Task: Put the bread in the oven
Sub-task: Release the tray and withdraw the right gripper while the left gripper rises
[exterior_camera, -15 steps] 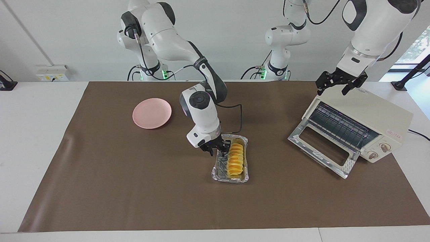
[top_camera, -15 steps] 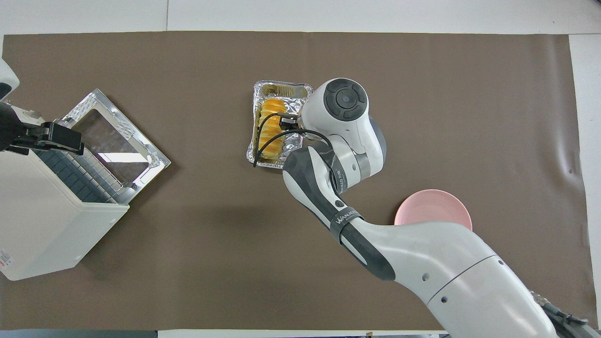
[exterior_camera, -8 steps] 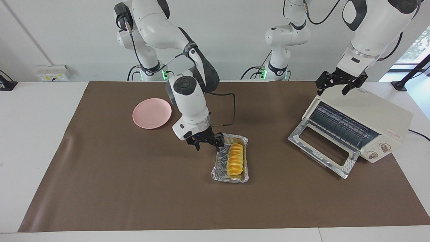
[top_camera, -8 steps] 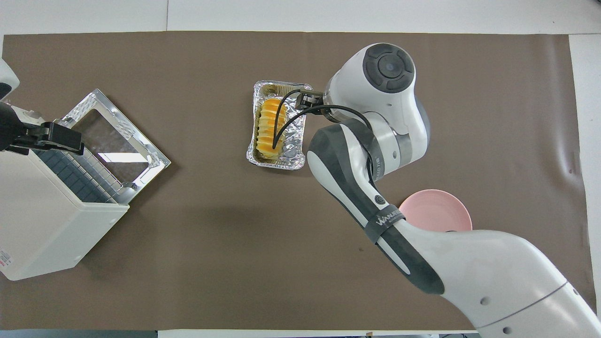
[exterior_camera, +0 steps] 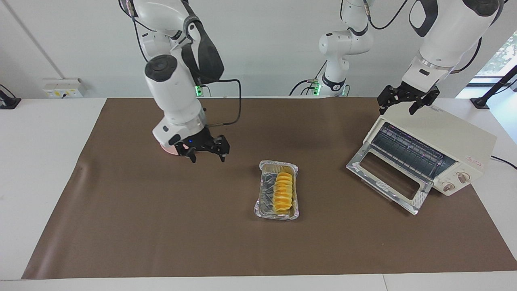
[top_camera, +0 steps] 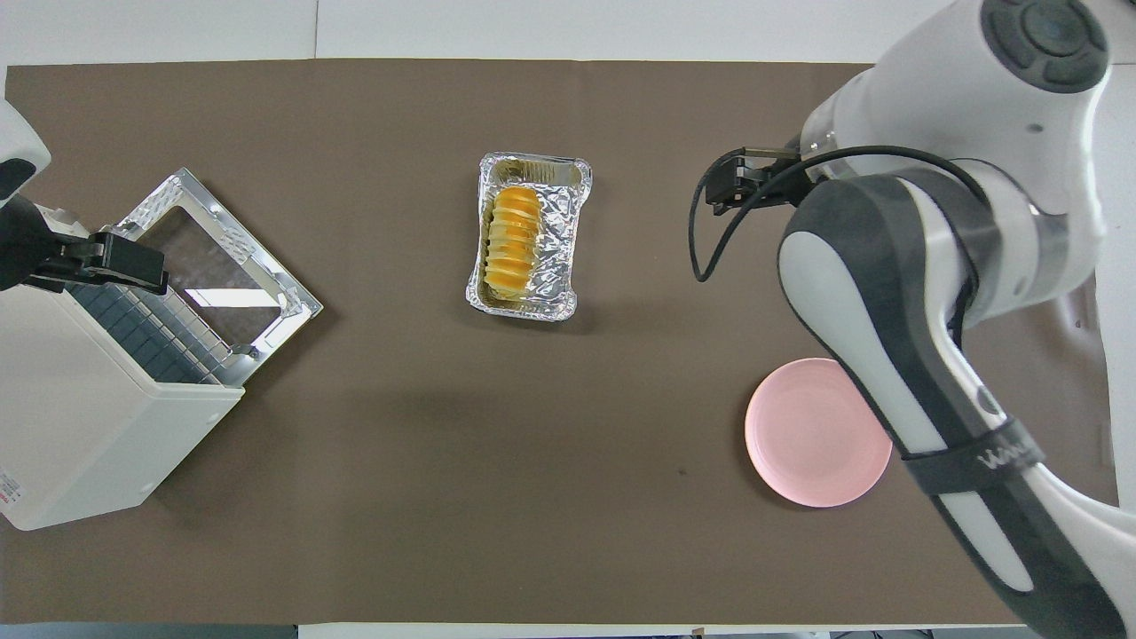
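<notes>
Right gripper [exterior_camera: 205, 152] has pulled up & away from the foil tray [exterior_camera: 263, 203] since a sec ago, now hanging over bare brown mat [exterior_camera: 161, 226] betw the tray and the pink plate [exterior_camera: 162, 148], fingers spread wide, nothing in them. Facing view: bread [exterior_camera: 282, 192] lies lengthwise in the tray, mid-table, untouched by either arm. Oven [exterior_camera: 452, 141] sits at the left arm's end of the table, glass door [exterior_camera: 385, 178] dropped flat open toward the tray, wire rack visible inside, two knobs on the front panel. Left gripper [exterior_camera: 407, 101] hovers over the oven's open front, fingers apart, empty; that arm waits. Plate mostly hidden by the right arm's wrist, only a pink sliver shows. Overhead view: right gripper [top_camera: 729, 185] over the mat toward the right arm's end from the tray [top_camera: 559, 257], well clear of it; bread [top_camera: 509, 241] sits along the tray side twd the oven [top_camera: 80, 417]. Plate [top_camera: 812, 435] nearer the robots than the tray. Left gripper [top_camera: 106, 263] over the oven's open mouth, above the rack.
</notes>
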You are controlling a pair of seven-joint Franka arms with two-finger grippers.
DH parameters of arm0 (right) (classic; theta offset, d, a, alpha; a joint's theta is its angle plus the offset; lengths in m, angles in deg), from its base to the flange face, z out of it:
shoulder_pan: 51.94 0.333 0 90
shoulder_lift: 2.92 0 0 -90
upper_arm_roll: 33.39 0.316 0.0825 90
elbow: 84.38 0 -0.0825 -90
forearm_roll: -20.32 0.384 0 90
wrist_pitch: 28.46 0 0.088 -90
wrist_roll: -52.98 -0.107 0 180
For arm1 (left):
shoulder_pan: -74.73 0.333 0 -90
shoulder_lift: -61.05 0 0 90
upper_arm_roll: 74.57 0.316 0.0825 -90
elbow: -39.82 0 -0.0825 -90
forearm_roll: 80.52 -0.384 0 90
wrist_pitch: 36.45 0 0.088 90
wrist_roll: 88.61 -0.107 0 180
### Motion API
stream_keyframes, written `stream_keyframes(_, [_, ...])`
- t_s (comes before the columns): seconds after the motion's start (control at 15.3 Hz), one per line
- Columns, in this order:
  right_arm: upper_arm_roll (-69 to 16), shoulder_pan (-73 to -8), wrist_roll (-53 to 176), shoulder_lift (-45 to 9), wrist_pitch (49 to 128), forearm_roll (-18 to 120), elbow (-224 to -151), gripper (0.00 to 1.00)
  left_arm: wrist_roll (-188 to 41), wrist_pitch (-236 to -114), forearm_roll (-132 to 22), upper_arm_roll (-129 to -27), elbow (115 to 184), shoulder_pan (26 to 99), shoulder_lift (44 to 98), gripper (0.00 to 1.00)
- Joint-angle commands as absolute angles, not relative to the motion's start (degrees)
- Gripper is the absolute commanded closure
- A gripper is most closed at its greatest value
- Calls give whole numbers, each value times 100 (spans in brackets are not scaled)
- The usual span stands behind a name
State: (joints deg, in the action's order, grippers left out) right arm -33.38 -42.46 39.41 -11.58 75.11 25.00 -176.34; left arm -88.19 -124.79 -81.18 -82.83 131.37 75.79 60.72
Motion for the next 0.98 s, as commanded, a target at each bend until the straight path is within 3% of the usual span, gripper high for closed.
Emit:
stream_keyframes(0.0, [-3260,-4595,4286,-224,7569,2357,-18632,0,-8861,-12557,-8044,-8240,13254,7394,5938,0])
stream_keyframes(0.33, [-3269,-5149,4989,33,6735,2191,-18677,0,-8852,-12636,-8044,-8248,13254,7298,5947,0])
stream_keyframes(0.52, [-3260,-5291,4982,7,6680,2164,-18617,0,-8835,-12618,-7965,-8248,13097,7192,6069,0])
stream_keyframes(0.91, [-3260,-5423,5017,-300,6295,2006,-17923,0,-7677,-12627,-7947,-8231,11702,6157,7613,0])
